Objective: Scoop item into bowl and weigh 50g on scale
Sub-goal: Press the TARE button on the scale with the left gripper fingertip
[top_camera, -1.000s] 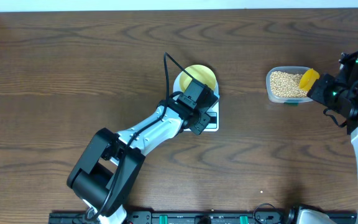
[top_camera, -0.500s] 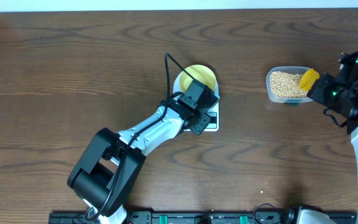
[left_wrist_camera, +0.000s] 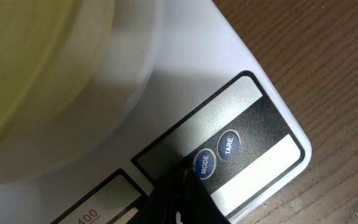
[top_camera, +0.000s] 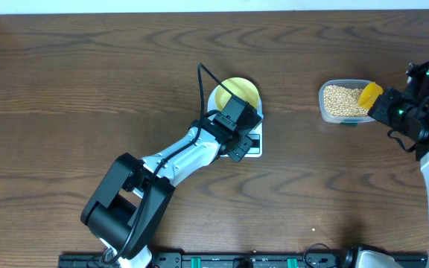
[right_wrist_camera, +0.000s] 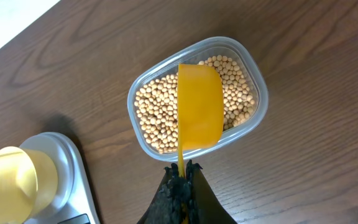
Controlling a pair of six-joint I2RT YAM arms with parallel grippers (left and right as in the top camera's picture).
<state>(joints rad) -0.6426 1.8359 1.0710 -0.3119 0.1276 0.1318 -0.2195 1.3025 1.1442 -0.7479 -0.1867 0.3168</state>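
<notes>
1. Middle of the worktop (top_camera: 88,74): the left hand (left_wrist_camera: 178,190), fingers pinched together and empty, aims its tip at the front edge of the scale (left_wrist_camera: 185,68). The tip sits at the rim of the MODE button (left_wrist_camera: 204,163), with the TARE button (left_wrist_camera: 229,144) just beside that. Whether the tip is pressing or merely resting there cannot be told.
2. Just behind the buttons, the bowl (right_wrist_camera: 14,180) stands on the scale's platform. No beans show inside it from the right wrist view.
3. Well apart, across bare wood, the right hand (right_wrist_camera: 182,180) is clamped tight on the thin handle of the scoop (right_wrist_camera: 199,112). The scoop lies over the beans (right_wrist_camera: 154,118) heaped in the container (right_wrist_camera: 255,118).
4. The scoop's long axis runs straight out from the right hand, across the container's width, with the beans directly under its blade. The bowl lies far off to that hand's left. The right arm is much the nearer to the beans and the left to the scale, so the coming move looks like a dip downward, then a long carry leftward.
5. Hard to read:
   - The scoop shows only a smooth yellow face, so hollow or back, loaded or bare, cannot be told.
   - No weight reading can be made out in any view.
   - From overhead, the left arm covers most of the scale and its own fingertips.
</notes>
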